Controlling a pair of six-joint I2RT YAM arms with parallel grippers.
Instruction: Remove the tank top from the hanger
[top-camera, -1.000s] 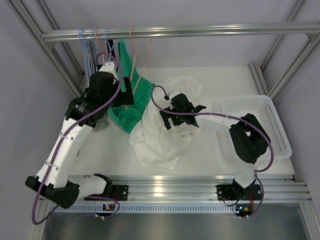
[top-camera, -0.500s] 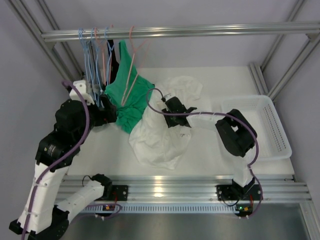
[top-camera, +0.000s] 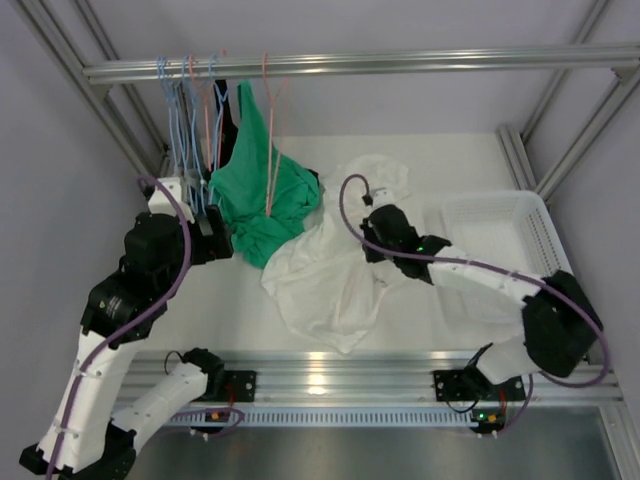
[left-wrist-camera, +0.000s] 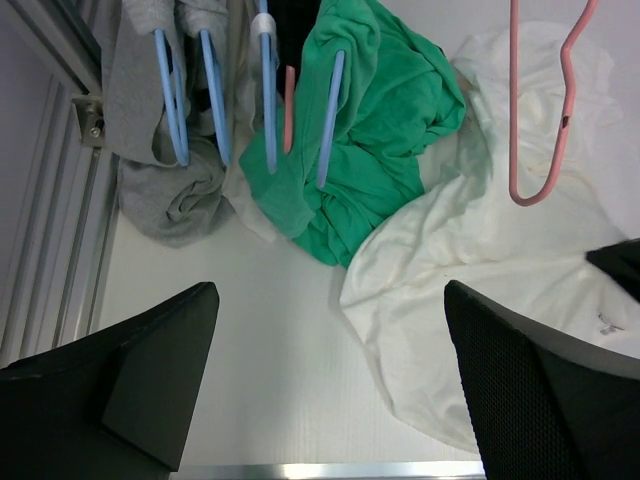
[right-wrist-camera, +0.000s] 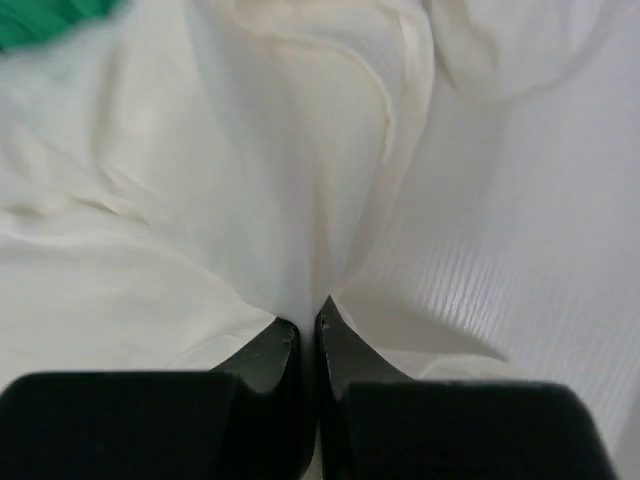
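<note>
Your right gripper (right-wrist-camera: 305, 325) has its two black fingers pressed together on a raised fold of the large white tank top (top-camera: 320, 285) of thin, soft fabric. The cloth peaks right at the fingertips. The tank top lies crumpled on the bench, spreading from the middle toward the near edge, with its upper part bunched toward the far edge. Its left side touches the bright green crumpled garment (top-camera: 265, 205).

The thin pale pink hanger (left-wrist-camera: 514, 120) hangs bare from the aluminium rail (top-camera: 400, 62) above the far edge. In the left wrist view its lower loop shows against the white fabric, but you cannot tell whether it touches the cloth.

Your left gripper (left-wrist-camera: 330, 300) is spread wide and holds nothing. It hovers over bare bench near the far left corner, facing the clothes. There, several light blue hangers (left-wrist-camera: 210, 90) hang close together, with a grey garment (left-wrist-camera: 170, 190) slumped under them and the green garment draped from one.

A white plastic mesh basket (top-camera: 560, 250) sits against the right edge, apart from the tank top.
</note>
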